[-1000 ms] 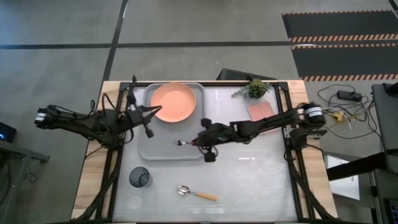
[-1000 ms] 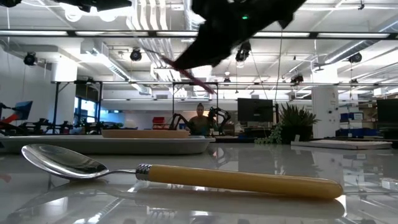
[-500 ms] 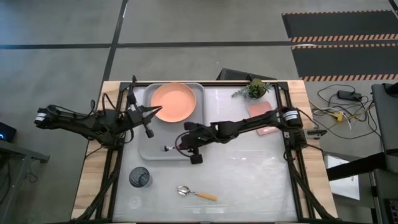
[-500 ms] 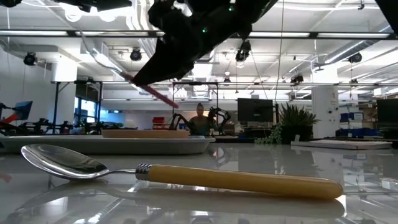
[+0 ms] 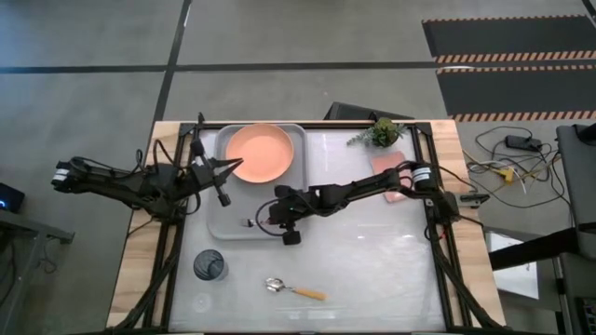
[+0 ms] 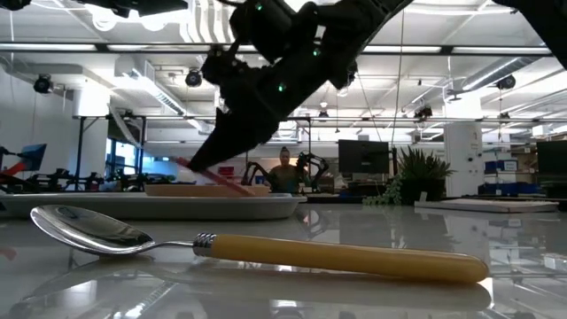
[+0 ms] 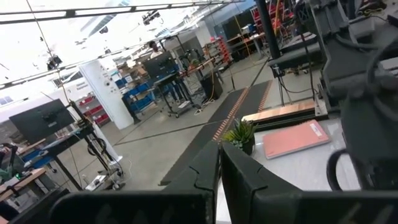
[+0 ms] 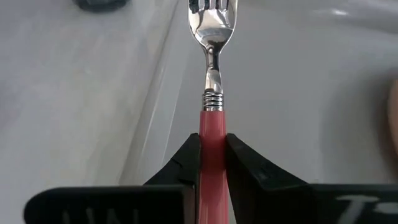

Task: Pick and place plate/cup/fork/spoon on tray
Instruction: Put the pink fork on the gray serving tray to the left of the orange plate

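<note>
The salmon plate (image 5: 261, 152) lies flat in the far part of the light-grey tray (image 5: 237, 231). My right gripper (image 5: 270, 221) is over the tray's near part, shut on the pink-red-handled fork (image 8: 212, 74). The fork's tines (image 5: 248, 223) point toward the table's left. The fork also shows in the low view (image 6: 213, 175), just above the tray (image 6: 151, 206). My left gripper (image 5: 223, 177) is shut and empty at the tray's left rim, beside the plate. The dark cup (image 5: 209, 266) and the orange-handled spoon (image 5: 293, 288) rest on the table near the front. My right gripper pinches the fork's pink-red handle (image 8: 213, 127) between its two fingers, one on each side. The fingers come from the table's right and lie along the fork. The neck and tines (image 8: 212, 15) stick out ahead over the tray floor. I cannot tell whether the fork touches the tray.
A pink rectangular slab (image 5: 391, 167) and a small green plant (image 5: 380, 132) are at the far right of the table. The spoon (image 6: 257, 248) lies close in front of the low camera. The room behind holds racks and a distant person (image 6: 285, 168).
My right gripper has carried the fork toward the table's left edge and down, from high over the tray's right part to low over its near middle. It has stayed shut on the handle.
</note>
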Controlling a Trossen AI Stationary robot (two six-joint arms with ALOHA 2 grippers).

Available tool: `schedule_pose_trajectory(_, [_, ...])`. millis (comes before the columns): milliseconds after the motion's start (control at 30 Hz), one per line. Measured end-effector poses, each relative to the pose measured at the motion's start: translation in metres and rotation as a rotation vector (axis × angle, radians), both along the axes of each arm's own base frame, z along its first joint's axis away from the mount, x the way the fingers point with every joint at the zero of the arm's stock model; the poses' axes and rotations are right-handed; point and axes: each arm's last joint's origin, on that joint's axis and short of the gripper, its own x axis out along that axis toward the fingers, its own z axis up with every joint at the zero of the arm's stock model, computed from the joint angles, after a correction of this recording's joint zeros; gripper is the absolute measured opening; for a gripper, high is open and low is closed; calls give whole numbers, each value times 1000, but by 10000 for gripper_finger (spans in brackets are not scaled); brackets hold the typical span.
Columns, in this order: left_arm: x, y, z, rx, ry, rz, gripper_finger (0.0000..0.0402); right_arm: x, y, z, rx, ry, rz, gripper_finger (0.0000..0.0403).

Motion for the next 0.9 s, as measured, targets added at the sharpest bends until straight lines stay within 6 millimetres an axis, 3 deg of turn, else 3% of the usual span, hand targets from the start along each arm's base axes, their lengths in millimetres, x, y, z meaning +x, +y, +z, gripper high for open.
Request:
schedule_pose_trajectory(467, [1, 0, 0, 2, 4, 0, 0, 7, -1, -31, -19, 19, 8, 38])
schedule_pose_trajectory(900, [1, 0, 0, 2, 4, 0, 0, 7, -3, -31, -13, 11, -1, 86])
